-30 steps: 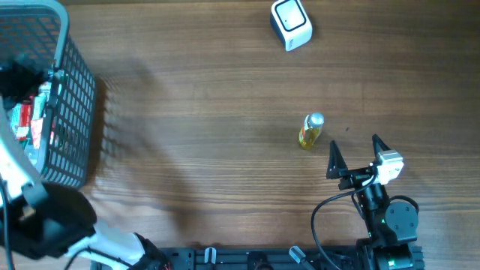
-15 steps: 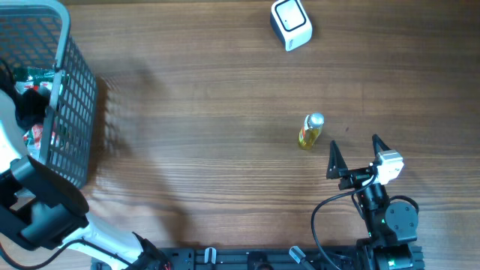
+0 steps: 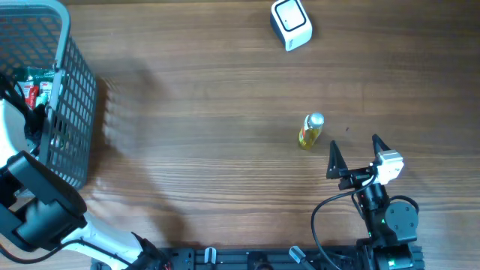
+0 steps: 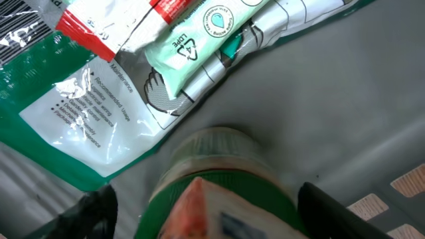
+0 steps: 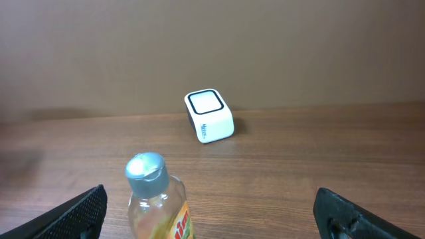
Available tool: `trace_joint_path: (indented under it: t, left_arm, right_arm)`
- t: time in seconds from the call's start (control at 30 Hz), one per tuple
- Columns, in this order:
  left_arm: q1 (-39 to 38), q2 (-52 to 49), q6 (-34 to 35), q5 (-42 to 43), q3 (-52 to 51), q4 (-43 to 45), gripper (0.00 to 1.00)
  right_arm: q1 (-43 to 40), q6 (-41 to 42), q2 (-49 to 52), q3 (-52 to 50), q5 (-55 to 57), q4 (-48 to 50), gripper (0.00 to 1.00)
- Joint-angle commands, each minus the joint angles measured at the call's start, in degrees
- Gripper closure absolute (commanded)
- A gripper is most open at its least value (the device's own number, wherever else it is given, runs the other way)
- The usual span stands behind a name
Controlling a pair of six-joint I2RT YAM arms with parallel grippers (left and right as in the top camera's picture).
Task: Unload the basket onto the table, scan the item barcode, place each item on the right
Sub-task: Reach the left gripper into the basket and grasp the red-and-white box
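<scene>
My left gripper is down inside the grey mesh basket. Its two black fingers stand either side of a round item with a green lid and a clear top. The jaws are open, with a gap showing on the left side; overhead, the basket and arm hide them. The white barcode scanner sits at the table's far edge, also seen in the right wrist view. My right gripper rests open near the front edge, nothing between its fingers.
A small bottle of yellow liquid with a grey cap stands just ahead of the right gripper, left of centre in its view. Beside the item in the basket lie a green-and-white pouch and a pale green packet.
The left arm has shifted toward the near side of the basket and reached deeper in. The right arm, bottle and scanner have not moved.
</scene>
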State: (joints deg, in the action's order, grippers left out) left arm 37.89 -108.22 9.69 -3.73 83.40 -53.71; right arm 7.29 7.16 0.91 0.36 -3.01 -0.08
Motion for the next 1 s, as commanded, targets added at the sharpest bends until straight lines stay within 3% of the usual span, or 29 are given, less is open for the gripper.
trace_joint_path:
  t: [0.0,0.27,0.63,0.77,0.97]
  left_arm:
    - [0.11,-0.50,-0.28,0.55,-0.59,0.20,0.36]
    - [0.11,-0.31,-0.28,2.01,0.17,0.76,0.59]
    - [0.15,11.10,1.33,4.22,14.95,0.85,0.64]
    - [0.09,18.53,5.05,13.03,21.33,2.67,0.72]
    - [-1.84,30.14,12.24,22.29,22.34,5.92,0.73]
  right_arm:
    - [-0.24,-1.01,-0.11,-0.07,-0.52,0.13,0.00]
    - [-0.24,-1.03,-0.11,-0.07,-0.52,0.13,0.00]
    - [-0.24,-1.03,-0.11,-0.07,-0.52,0.13,0.00]
    - [-0.24,-1.03,-0.11,-0.07,-0.52,0.13,0.00]
    - [-0.24,-1.05,-0.11,-0.07,-0.52,0.13,0.00]
